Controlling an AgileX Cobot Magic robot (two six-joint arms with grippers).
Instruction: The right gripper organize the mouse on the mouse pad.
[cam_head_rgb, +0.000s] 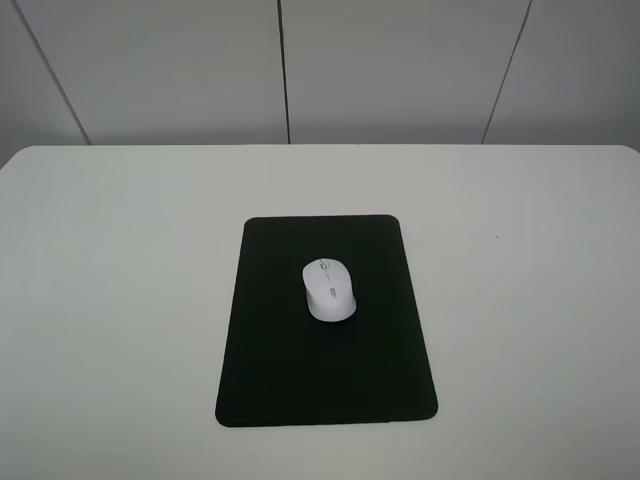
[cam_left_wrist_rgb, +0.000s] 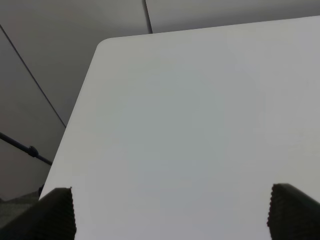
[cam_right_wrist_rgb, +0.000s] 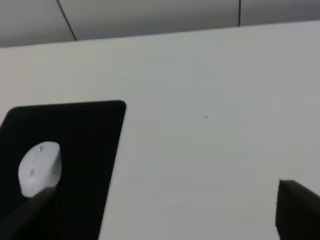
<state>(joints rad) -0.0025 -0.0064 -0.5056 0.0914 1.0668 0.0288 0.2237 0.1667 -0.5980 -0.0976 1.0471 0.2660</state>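
The white mouse (cam_head_rgb: 329, 290) lies on the black mouse pad (cam_head_rgb: 300, 370), a little above the pad's middle, its scroll wheel end pointing to the far side. In the right wrist view the mouse (cam_right_wrist_rgb: 40, 167) and the pad (cam_right_wrist_rgb: 85, 140) lie off to one side of my right gripper (cam_right_wrist_rgb: 162, 215). That gripper is open and empty, with bare table between its fingertips. My left gripper (cam_left_wrist_rgb: 172, 215) is open and empty over bare white table. Neither gripper shows in the exterior high view.
The white table (cam_head_rgb: 120, 250) carries the pad. Its far edge meets a grey panelled wall (cam_head_rgb: 400, 70). In the left wrist view a rounded table corner (cam_left_wrist_rgb: 102, 44) and a dark bar (cam_left_wrist_rgb: 30, 150) beyond the edge show.
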